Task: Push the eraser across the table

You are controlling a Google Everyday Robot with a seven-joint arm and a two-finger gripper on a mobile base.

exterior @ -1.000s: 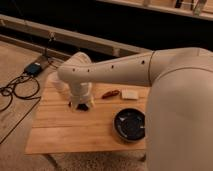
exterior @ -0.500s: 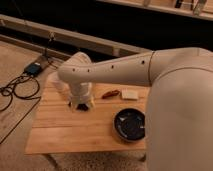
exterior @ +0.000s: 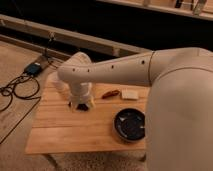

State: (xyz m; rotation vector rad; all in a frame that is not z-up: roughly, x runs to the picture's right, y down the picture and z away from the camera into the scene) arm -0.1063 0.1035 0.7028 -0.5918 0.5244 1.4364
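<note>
**One eraser, almost hidden at the gripper**

Gripper [exterior: 81, 106] standing upright over the table [exterior: 65, 135], tip at the wood or some way above it: cannot tell. Jaws wide or narrow: cannot tell from this angle.

Showing between the jaws: a small dark sliver, judged to be the eraser [exterior: 70, 104], mostly covered; touching the tip or not: cannot tell. On the bowl's side of the jaws, near but apart: a reddish-orange item [exterior: 111, 93], then a white block [exterior: 131, 94] just past it. Farther out, toward the front edge: a dark round bowl [exterior: 131, 125], well apart from the jaws. Off the table, on the floor on the side away from the bowl: cables [exterior: 15, 92] and a small blue box [exterior: 35, 69].

At the contact stage of the push or not yet: cannot tell, but probably with most of the travel not yet done.

Several ways to fail from here:
- Riding too high: sliding over the flat eraser instead of moving it.
- Pressing off-centre: turning the block and losing it sideways from the tip.
- Pushing toward the close table end: only a short run, then a drop toward the cables.
- Pushing the other way: knocking into the reddish-orange item and dragging it along.
- Pressing down too hard: catching on the seams of the wood.
</note>
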